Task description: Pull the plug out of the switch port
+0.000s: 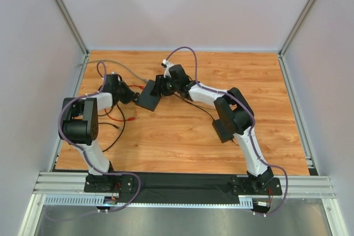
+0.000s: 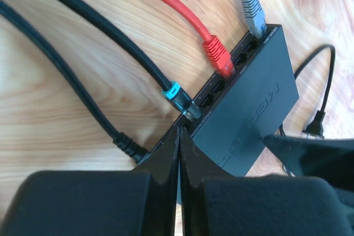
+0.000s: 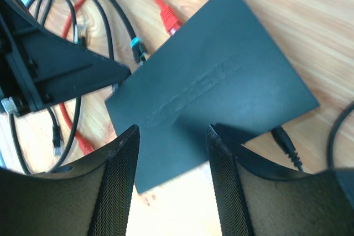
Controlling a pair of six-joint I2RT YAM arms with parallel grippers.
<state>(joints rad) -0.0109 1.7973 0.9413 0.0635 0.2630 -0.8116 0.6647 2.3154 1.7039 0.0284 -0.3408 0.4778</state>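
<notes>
**A:** From above, where is the switch?

**B:** The switch (image 1: 148,99) lies flat on the table (image 1: 182,136), between my two grippers. My left gripper (image 1: 131,95) is at its socket edge and my right gripper (image 1: 161,85) is over its opposite side. I judge the right one is there to stop the box sliding while the left one pulls. The plugs are too small to tell apart here.

**A:** And your left wrist view?

**B:** My left fingers (image 2: 161,161) are pressed together with nothing visible between them. Their tips are right at the socket edge, beside the black plug (image 2: 178,99) with the teal collar. A red plug (image 2: 218,56) and a grey plug (image 2: 253,12) sit further along that edge. I cannot tell whether the black one is fully seated, because my own fingers hide the switch's nearest corner.

**A:** Right wrist?

**B:** My jaws are apart, straddling one end of the switch above its top face. Whether they touch it is hidden. A thin lead (image 3: 285,142) leaves its back edge.
</notes>
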